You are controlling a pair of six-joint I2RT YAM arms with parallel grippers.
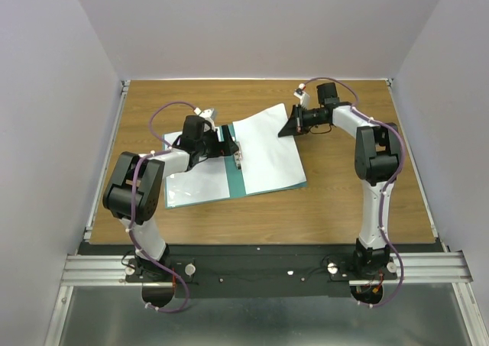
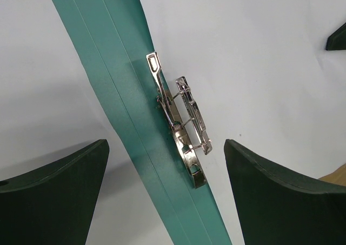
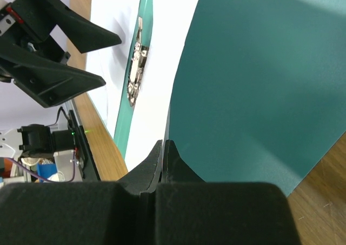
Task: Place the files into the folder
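Note:
The teal-green folder (image 1: 238, 175) lies open on the table, and its metal clip (image 2: 181, 127) stands up at the spine. A white file sheet (image 1: 269, 153) covers its right half. A pale leaf or sheet (image 1: 195, 187) covers the left half; I cannot tell which. My left gripper (image 2: 166, 144) hangs open just above the clip, one finger on each side of the spine, holding nothing. My right gripper (image 3: 164, 143) is shut on the far right corner of the white sheet (image 3: 157, 77) alone, lifting that corner off the folder's cover.
The wooden table (image 1: 344, 205) is bare around the folder and bounded by pale walls at the back and sides. The arms' metal mounting rail (image 1: 260, 268) runs along the near edge.

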